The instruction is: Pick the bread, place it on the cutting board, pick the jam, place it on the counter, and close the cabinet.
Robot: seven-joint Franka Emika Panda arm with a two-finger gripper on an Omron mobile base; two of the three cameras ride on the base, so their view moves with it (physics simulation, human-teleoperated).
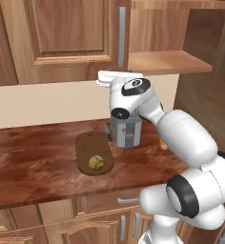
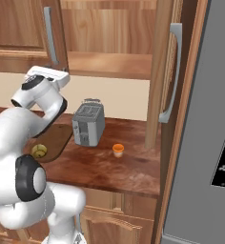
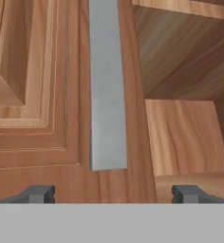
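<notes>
Gripper (image 3: 113, 193): jaws wide, empty, raised at the cabinet (image 1: 62, 38) door's grey handle (image 3: 107, 85).
Bread (image 1: 96, 162): on the cutting board (image 1: 88, 145).
Jam (image 2: 117, 149): on the table (image 1: 33, 162), right of the toaster (image 2: 88, 125).

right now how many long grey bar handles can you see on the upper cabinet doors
2. One handle is on the left door, just above the claw. The other handle is on the swung-open right door beside the fridge. Others may be out of frame.
</notes>
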